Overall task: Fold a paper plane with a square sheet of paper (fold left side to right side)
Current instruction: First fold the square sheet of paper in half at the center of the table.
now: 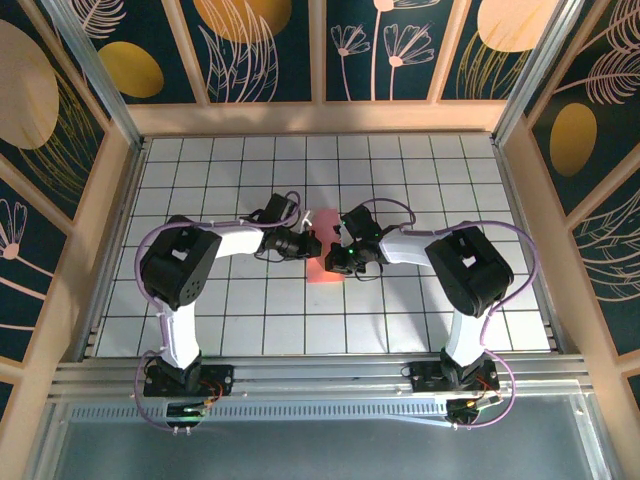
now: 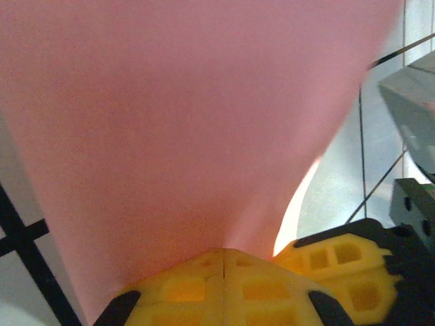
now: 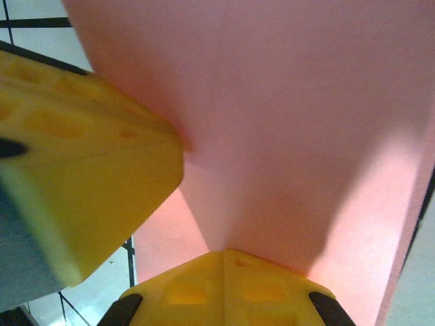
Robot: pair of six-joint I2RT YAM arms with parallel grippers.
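**Desk:** Yellow fingers [image 2: 177, 292] sit at the bottom of the left wrist shot. Whose are they, and what have they got?

**Photographer:** They belong to the left gripper [image 2: 223, 255]. Its tips are pressed together with the pink sheet of paper [image 2: 190, 122] pinched in the seam between them. From that pinch the paper fans out wide, away from the lens.

**Desk:** And the other arm?

**Photographer:** The right gripper [image 3: 224, 255] is clamped tight on the same sheet, with no gap between its tips. Its wrist camera also catches one finger of the left gripper against the paper, just beside its own.

**Desk:** Where does this sit on the table [image 1: 200, 300]?

**Photographer:** Around the middle, seen from overhead. The two grippers meet almost tip to tip above the white grid [image 1: 420, 170], with the paper between and under them.

**Desk:** Which way does it run?

**Photographer:** From above, the pink shows as a narrow strip. Its long axis runs from the near side of the table toward the far side, crosswise to the two arms. The grippers hide its middle. I can make out no nose or tip, so I cannot tell which way it points.
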